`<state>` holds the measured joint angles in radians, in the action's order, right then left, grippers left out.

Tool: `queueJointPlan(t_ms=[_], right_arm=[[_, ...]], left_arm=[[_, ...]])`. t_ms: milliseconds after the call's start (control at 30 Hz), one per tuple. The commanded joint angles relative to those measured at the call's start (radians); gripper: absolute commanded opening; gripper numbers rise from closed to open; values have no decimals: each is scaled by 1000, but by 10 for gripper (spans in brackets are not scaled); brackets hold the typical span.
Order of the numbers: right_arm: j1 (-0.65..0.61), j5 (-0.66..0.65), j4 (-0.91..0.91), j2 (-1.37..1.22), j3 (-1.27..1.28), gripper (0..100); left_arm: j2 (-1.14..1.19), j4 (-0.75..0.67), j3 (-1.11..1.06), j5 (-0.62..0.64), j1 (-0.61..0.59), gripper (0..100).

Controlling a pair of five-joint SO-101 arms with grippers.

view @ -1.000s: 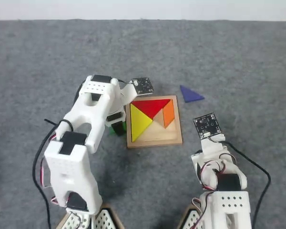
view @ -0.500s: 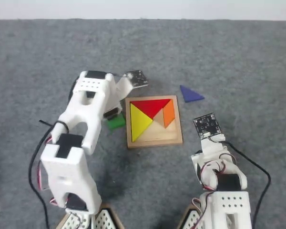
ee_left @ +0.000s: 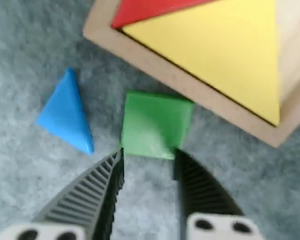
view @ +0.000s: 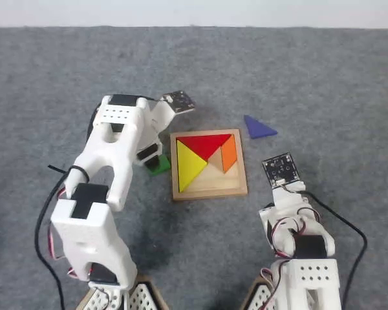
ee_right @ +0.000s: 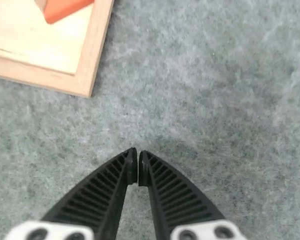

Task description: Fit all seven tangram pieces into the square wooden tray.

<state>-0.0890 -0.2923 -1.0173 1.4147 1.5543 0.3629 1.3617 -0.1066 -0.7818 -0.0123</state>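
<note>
From above, the wooden tray point(view: 210, 191) sits mid-counter point(view: 323, 77). It holds a red triangle point(view: 204, 143), a yellow triangle point(view: 188, 165) and an orange piece point(view: 228, 155), and the part of the tray nearest the arms is bare wood. A purple triangle point(view: 259, 127) lies just beyond the tray's far right corner. The green square point(view: 158, 166) lies just off the tray's left rim, beneath the left arm point(view: 113, 155).

The left wrist view puts the left claw point(ee_left: 148, 156) right at that square. Its fingers are apart, with the tips flanking the square's near edge and nothing clamped. A blue triangle point(ee_left: 66, 112) lies just beside the square, on the side away from the tray. The step in hand looks like picking up the green square. To do it well, the claw should come down squared to two opposite edges, clear of the tray rim and the blue piece, then close and lift straight.

In the right wrist view the right claw point(ee_right: 137, 154) is pressed together and empty, over bare counter near a tray corner.
</note>
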Motion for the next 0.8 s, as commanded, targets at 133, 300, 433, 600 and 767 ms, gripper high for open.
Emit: queueJointPlan(t_ms=[133,300,433,600,767], right_arm=[[-2,-12,22,-5,-60,15],[-4,-12,22,-5,-60,15],[-5,-12,22,-5,-60,14],[-5,-12,22,-5,-60,14],[-1,-12,22,-5,-60,14]], left_arm=[[-2,-120,28,-6,3,216],[106,-135,30,-31,18,214],[133,-98,62,-28,17,213],[193,18,94,-29,44,213],[252,101,168,-28,48,213]])
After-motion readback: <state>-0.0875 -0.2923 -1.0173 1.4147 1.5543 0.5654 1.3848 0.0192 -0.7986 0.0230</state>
